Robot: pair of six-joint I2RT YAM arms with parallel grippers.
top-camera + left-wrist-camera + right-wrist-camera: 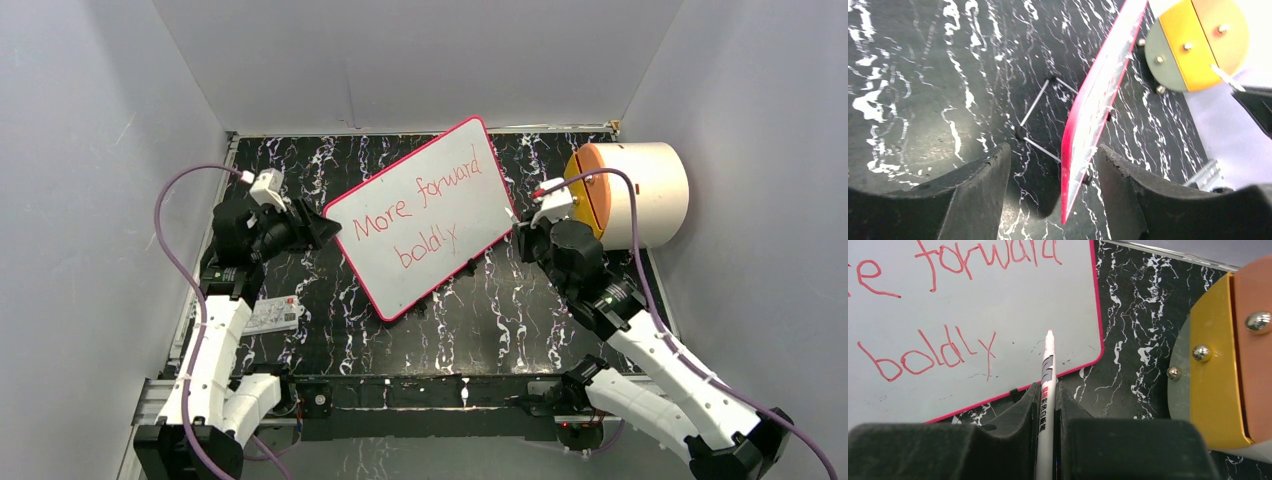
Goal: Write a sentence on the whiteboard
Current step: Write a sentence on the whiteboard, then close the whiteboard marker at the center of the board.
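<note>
The left gripper (1053,150) stands with its jaws apart, holding nothing. The whiteboard (1098,100) runs edge-on out ahead of it, the red-rimmed near corner reaching in between the two fingers, nearer the right finger (1128,195) than the left one; whether it touches that finger cannot be told. Beyond the left fingertip, behind the board, a thin wire stand (1040,107) rests on the black marbled table (923,100)

The right gripper (1047,390) is pinched tight on a white marker (1048,365), which sticks straight out from between the jaws. The tip lies over the board's lower right corner, just right of "boldly"; whether it touches the surface is unclear. The sentence (928,357) spreads ahead and to the left of this gripper in red, the second line slanting beneath the first. To its right sits a white drum with a yellow and orange face (1218,370)

From above, the board leans tilted between the two grippers, and a small printed card (272,315) lies beside the left arm
</note>
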